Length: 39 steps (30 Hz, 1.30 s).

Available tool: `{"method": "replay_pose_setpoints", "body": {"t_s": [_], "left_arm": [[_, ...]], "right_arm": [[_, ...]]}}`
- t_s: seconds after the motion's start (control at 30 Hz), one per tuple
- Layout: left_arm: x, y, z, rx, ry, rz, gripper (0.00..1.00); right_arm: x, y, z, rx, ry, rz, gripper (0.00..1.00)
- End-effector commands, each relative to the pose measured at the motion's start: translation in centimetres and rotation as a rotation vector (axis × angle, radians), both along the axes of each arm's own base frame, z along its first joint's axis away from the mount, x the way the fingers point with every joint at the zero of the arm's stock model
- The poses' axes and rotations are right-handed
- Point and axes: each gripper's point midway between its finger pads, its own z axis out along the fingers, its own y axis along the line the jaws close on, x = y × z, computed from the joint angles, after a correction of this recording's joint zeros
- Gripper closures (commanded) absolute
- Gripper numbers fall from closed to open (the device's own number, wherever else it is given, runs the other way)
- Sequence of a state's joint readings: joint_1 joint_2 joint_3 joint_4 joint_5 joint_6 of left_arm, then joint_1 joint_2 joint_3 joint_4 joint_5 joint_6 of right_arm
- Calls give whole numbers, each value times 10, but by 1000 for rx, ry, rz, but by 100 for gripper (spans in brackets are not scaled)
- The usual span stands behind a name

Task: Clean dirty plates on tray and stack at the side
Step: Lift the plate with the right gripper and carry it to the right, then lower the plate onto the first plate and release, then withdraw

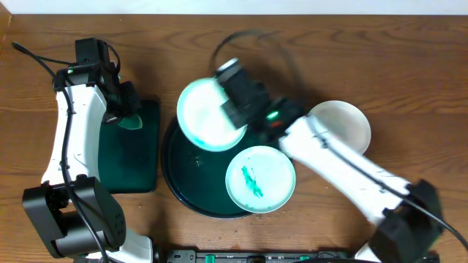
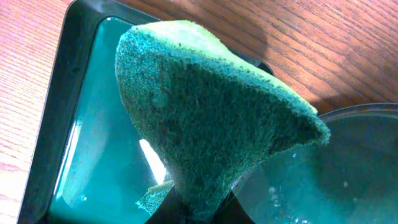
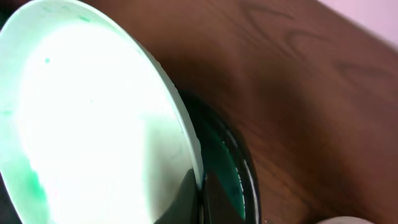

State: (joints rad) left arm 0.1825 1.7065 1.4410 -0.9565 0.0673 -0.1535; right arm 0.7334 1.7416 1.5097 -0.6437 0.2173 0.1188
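Note:
My right gripper (image 1: 232,115) is shut on the rim of a pale turquoise plate (image 1: 207,114) and holds it tilted over the back of the round dark tray (image 1: 174,179). In the right wrist view the plate (image 3: 81,124) fills the left side, its rim pinched between the fingers (image 3: 200,193). A second turquoise plate (image 1: 259,179) with teal smears lies on the tray's front right. A white plate (image 1: 344,124) rests on the table to the right. My left gripper (image 1: 130,109) is shut on a green sponge (image 2: 205,118) above the rectangular tray (image 1: 139,157).
The rectangular dark green tray (image 2: 68,155) holds shallow water and stands just left of the round tray. A dark bar (image 1: 256,256) lies along the table's front edge. Cables trail at the back left (image 1: 33,58).

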Motion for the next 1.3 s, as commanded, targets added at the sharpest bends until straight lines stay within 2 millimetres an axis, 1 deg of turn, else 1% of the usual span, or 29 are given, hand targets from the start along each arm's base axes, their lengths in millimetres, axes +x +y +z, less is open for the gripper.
{"method": "replay_pose_setpoints", "body": {"t_s": [0.0, 0.07, 0.13, 0.2, 0.27, 0.33, 0.4, 0.5, 0.57, 0.6, 0.67, 0.8, 0.87, 0.97, 1.0, 1.07, 1.13, 1.2, 1.27], "left_arm": [[-2, 4, -5, 12, 15, 13, 92], [-2, 4, -5, 12, 15, 13, 93], [-2, 4, -5, 12, 15, 13, 93], [-2, 4, -5, 12, 15, 13, 93], [-2, 4, -5, 12, 15, 13, 92], [-2, 4, -5, 12, 15, 13, 93], [-2, 4, -5, 12, 15, 13, 93], [-2, 4, -5, 12, 15, 13, 92], [-2, 4, -5, 12, 15, 13, 93], [-2, 4, -5, 12, 14, 13, 93], [-1, 4, -5, 12, 10, 13, 93], [0, 4, -4, 14, 4, 14, 93], [0, 4, -4, 14, 3, 14, 93], [0, 4, -4, 14, 3, 14, 92], [0, 4, -4, 14, 3, 14, 93], [1, 5, -4, 14, 2, 14, 93], [1, 5, -4, 14, 0, 14, 93], [1, 5, -4, 14, 0, 13, 92], [1, 5, -4, 14, 0, 14, 92]], "right_arm": [[0, -15, 39, 291, 119, 24, 99], [12, -48, 46, 346, 147, -45, 99], [22, -89, 48, 376, 175, -151, 99], [29, -131, 42, 384, 214, -261, 99], [29, -174, 31, 375, 264, -382, 99], [26, -214, 17, 348, 305, -497, 99], [18, -254, 1, 304, 339, -620, 99], [-3, -307, -28, 234, 395, -845, 99], [-18, -334, -50, 195, 425, -981, 99], [-25, -342, -61, 187, 442, -1025, 99], [-38, -353, -83, 190, 476, -1084, 99], [-52, -357, -112, 199, 510, -1112, 99], [-54, -355, -119, 199, 515, -1106, 99], [-52, -348, -120, 207, 517, -1073, 98], [-48, -343, -120, 216, 515, -1031, 94], [-38, -326, -117, 260, 511, -908, 81], [-30, -303, -112, 310, 509, -771, 60], [-25, -283, -106, 335, 509, -674, 53], [-24, -270, -102, 322, 510, -628, 50]]}}
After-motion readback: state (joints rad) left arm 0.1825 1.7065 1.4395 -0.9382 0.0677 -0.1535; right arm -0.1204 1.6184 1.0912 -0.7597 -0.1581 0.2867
